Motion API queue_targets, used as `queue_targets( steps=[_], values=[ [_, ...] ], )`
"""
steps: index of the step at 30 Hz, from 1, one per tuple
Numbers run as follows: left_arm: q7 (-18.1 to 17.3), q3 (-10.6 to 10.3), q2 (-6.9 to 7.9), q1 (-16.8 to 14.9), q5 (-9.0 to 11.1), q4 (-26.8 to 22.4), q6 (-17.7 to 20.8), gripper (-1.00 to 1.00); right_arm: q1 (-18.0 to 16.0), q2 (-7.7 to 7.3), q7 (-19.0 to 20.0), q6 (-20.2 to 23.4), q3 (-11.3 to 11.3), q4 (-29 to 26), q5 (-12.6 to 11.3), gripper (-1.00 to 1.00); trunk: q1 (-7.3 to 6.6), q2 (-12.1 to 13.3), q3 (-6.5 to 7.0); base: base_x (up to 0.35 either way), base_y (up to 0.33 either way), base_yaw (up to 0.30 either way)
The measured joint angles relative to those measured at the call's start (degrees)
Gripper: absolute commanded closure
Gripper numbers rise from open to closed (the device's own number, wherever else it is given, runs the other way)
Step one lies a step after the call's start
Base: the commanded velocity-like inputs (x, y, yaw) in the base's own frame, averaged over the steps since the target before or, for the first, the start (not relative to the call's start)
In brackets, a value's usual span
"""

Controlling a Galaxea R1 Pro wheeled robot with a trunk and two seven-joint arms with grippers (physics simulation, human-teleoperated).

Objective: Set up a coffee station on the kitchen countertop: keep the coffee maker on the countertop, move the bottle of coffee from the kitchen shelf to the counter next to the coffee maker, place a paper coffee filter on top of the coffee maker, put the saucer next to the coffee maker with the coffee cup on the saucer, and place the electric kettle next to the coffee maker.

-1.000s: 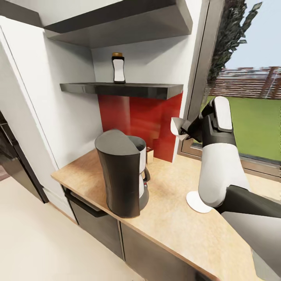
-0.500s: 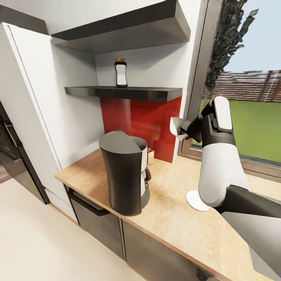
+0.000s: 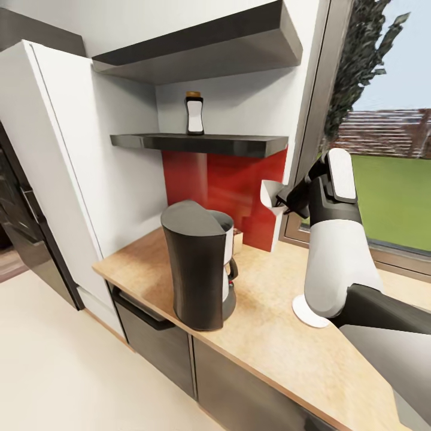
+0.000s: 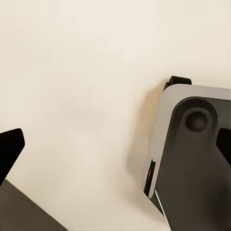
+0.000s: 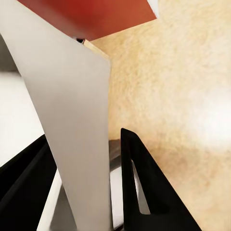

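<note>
Right gripper (image 3: 281,200) clenched on paper coffee filter (image 3: 270,194), raised right of coffee maker (image 3: 200,263); left pincer state cannot be told. Recommend carrying filter leftward, level, and releasing squarely over the top

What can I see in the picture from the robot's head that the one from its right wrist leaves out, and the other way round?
Head view alone: the whole coffee maker, the bottle of coffee up on the shelf, and the saucer partly behind the right arm. Right wrist view alone: a close look at the black fingers clamping a white paper coffee filter. Both share the right pincer with that filter, the kitchen countertop and the red wall panel.
</note>
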Motion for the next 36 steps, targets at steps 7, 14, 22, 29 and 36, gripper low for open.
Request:
queue_targets(
  steps=[7,14,22,29,36],
  values=[
    [-0.01,0.0,0.0,0.02,0.0,-0.02,0.0,-1.0,0.0,0.01,0.01,-0.04,0.0,0.05,-0.07,1.0,0.0,0.0,-0.29,0.0,0.0,0.209],
    [0.0,0.0,0.0,0.02,0.0,-0.02,0.01,-1.0,0.0,0.01,0.01,-0.06,0.0,0.08,-0.09,1.0,0.0,0.0,-0.62,0.0,0.0,0.231],
    [0.04,0.0,0.0,0.01,0.0,-0.02,0.01,-1.0,-0.01,0.01,0.06,-0.07,0.01,0.78,-0.1,1.0,0.0,0.0,-1.01,0.0,0.0,0.231],
    [0.0,-0.03,0.0,0.01,0.0,-0.01,0.0,-1.0,-0.02,0.0,0.12,-0.06,0.01,0.74,-0.09,1.0,0.0,-0.02,-1.3,0.0,0.0,0.18],
    [0.0,-0.09,0.0,0.0,0.0,0.01,0.0,-1.0,0.0,0.0,0.36,-0.13,-0.21,0.17,-0.21,1.0,0.0,-0.01,-1.35,0.0,0.0,0.015]
  ],
)
